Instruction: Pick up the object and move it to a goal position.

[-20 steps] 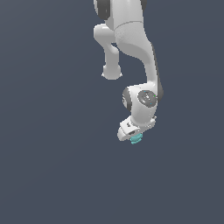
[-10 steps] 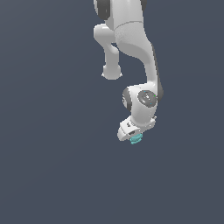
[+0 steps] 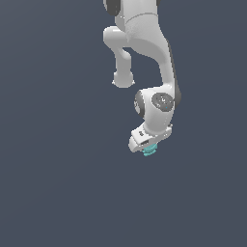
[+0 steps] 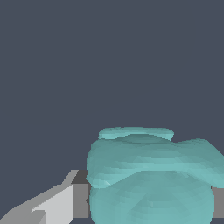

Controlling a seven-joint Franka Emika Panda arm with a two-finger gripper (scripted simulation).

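The object (image 3: 149, 150) is a small teal, lumpy, banded item that peeks out just under my white gripper (image 3: 147, 147) in the exterior view. In the wrist view the object (image 4: 151, 175) fills the space between the fingers (image 4: 59, 203), with its ridged bands stacked one over another. The gripper is shut on the object, with a finger against each of its sides. The white arm reaches down from the top of the exterior view to the gripper.
Only a plain dark grey-blue background shows around the arm in both views. No goal marker, table edge or other object is visible.
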